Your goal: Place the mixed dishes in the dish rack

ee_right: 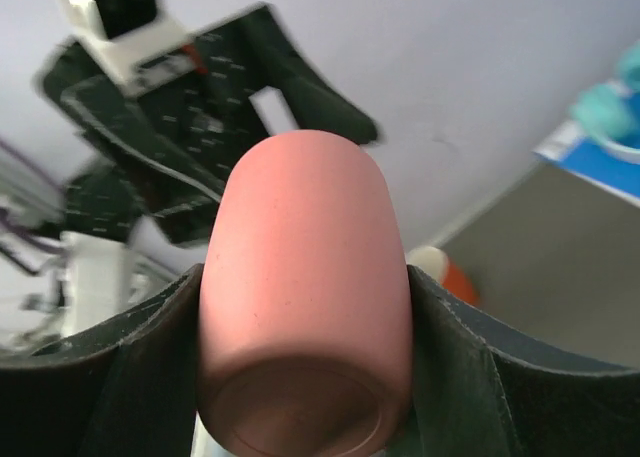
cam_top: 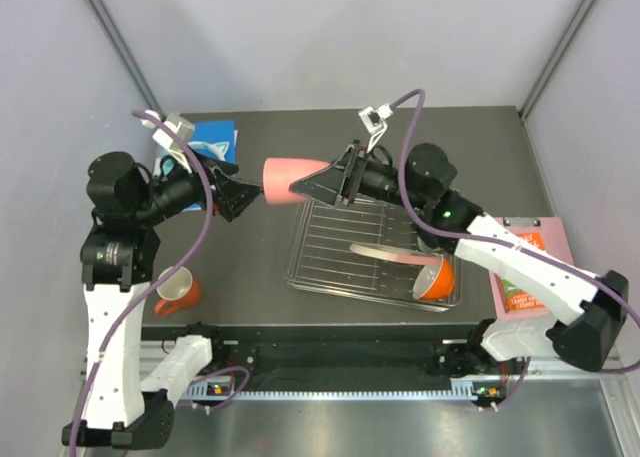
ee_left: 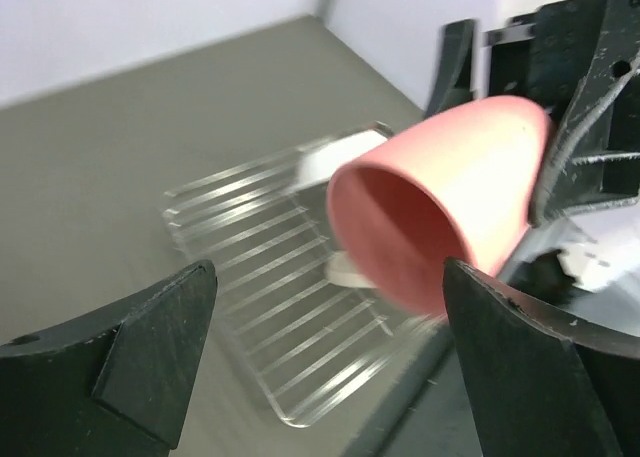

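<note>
While the left hand stands spread, the right hand pinches the pink cup sideways.

A dark grey table carries a silver wire dish rack just right of centre. An orange mug sits near the left front, a blue board lies in the far left corner, and a flat pink packet lies at the right edge.

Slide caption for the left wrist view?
Left pincer open just short of the pink cup, gripped at its base by the right pincer, dish rack in the background.
</note>
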